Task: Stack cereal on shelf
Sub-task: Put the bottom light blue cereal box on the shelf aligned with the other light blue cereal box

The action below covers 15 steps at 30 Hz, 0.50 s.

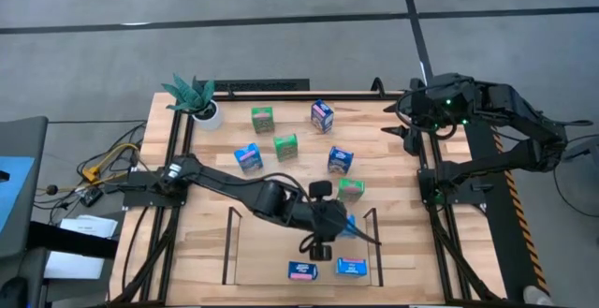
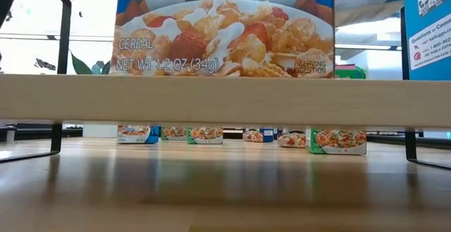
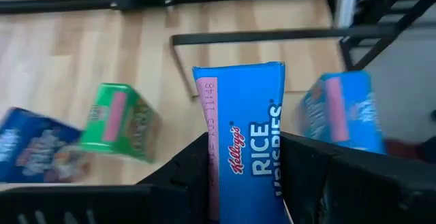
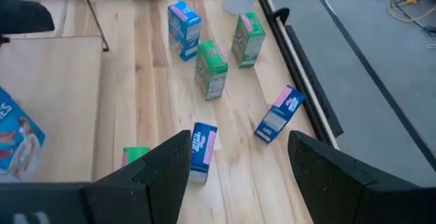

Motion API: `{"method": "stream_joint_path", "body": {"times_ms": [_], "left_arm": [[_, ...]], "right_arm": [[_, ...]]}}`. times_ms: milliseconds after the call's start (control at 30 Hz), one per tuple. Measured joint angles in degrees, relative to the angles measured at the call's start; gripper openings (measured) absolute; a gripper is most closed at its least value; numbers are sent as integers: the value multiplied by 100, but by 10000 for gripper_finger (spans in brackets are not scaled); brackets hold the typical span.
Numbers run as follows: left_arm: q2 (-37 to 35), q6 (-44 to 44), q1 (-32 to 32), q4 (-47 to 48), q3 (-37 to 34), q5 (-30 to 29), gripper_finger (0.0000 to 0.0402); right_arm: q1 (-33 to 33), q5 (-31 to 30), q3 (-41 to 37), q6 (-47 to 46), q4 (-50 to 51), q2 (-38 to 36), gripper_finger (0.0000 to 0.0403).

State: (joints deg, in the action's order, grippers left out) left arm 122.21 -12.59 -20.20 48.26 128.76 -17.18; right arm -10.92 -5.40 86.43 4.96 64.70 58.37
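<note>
My left gripper [image 1: 339,226] is shut on a blue cereal box [image 3: 242,122] over the right end of the shelf [image 1: 234,252], a low rack with thin dark rails and a light wood base. Two blue boxes [image 1: 301,271] [image 1: 351,267] stand on the shelf's near side. In the low view they show close up [image 2: 225,27] [image 2: 426,27]. Three green boxes [image 1: 262,118] [image 1: 285,146] [image 1: 351,189] and three blue ones [image 1: 322,114] [image 1: 248,156] [image 1: 340,160] lie loose on the table. My right gripper [image 4: 238,142] is open and empty, high at the far right [image 1: 398,130]. My left gripper pinches the blue box between its two fingers [image 3: 184,176], one on each side of the box's near end [image 3: 255,173]. The printed face is toward the wrist camera. The box sticks out forward past the fingertips, along the fingers. It looks lifted clear of the wood.
A potted teal-leaved plant [image 1: 197,97] stands at the far left corner. Black frame rails [image 1: 182,149] [image 1: 426,168] run along both table sides. The shelf's right side rail [image 1: 374,242] is just beside the held box. Bare shelf base [image 1: 262,252] lies left of the standing boxes.
</note>
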Motion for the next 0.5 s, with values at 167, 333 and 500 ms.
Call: {"method": "stream_joint_path", "body": {"times_ms": [167,333,500], "left_arm": [[-21,-88,10,281,-53,-85,125],[-28,72,-1,261,-52,-172,125],[251,225,36,201,-51,116,125]], "right_arm": [[0,72,0,-63,10,0,270],[0,110,0,-219,1,0,270],[0,112,0,-255,-2,1,270]]}}
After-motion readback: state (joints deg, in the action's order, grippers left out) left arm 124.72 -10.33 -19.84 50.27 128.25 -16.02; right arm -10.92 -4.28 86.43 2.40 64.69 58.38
